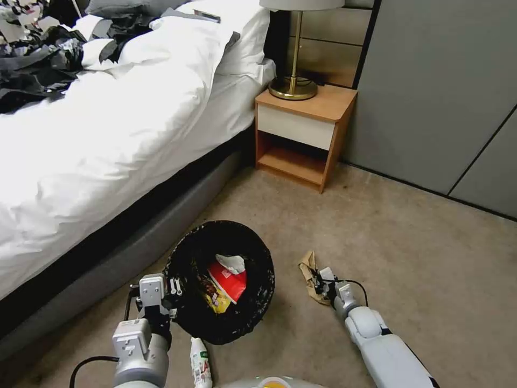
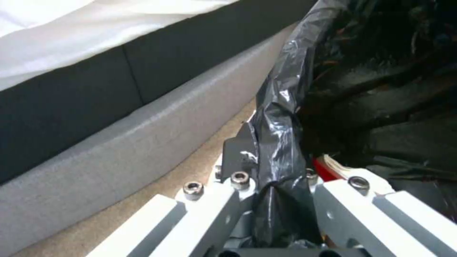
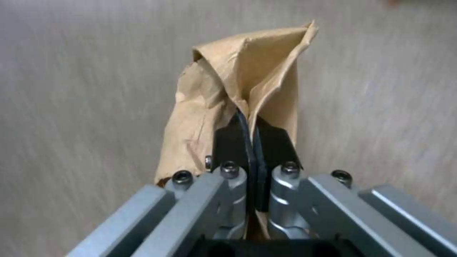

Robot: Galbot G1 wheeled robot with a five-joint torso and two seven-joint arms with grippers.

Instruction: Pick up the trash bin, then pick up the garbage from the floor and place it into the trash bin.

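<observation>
The left claw (image 1: 173, 293) is gripping the trash bin (image 1: 258, 302) by its near-left rim, its fingers closed together on the black bag liner (image 2: 278, 142) folded over that edge; one finger is sitting outside the rim and the other inside. The bin is sitting just ahead and to the right of this claw, close beside the grey base of the bed (image 1: 134, 242), with the tan carpet (image 1: 409, 242) showing all around it. Inside the bin, beyond the left claw, a red wrapper (image 1: 230, 283) is lying with a white tissue (image 1: 231, 263) on top of it and a yellow wrapper (image 1: 218, 303) tucked at its near side. A small white bottle (image 1: 200, 362) is lying on the carpet just on the near side of the bin, to the right of the left arm.

The right claw (image 1: 322, 284) is reaching low over the carpet to the right of the bin, its fingers (image 3: 274, 142) pressed together on a crumpled brown paper bag (image 1: 309, 269). The bag is sticking out ahead of this claw, pinched along a fold near its middle, and is well apart from the bin's rim.

Farther ahead of both claws, a wooden nightstand (image 1: 318, 116) is standing against the wall with a brass lamp (image 1: 293, 81) on top.
</observation>
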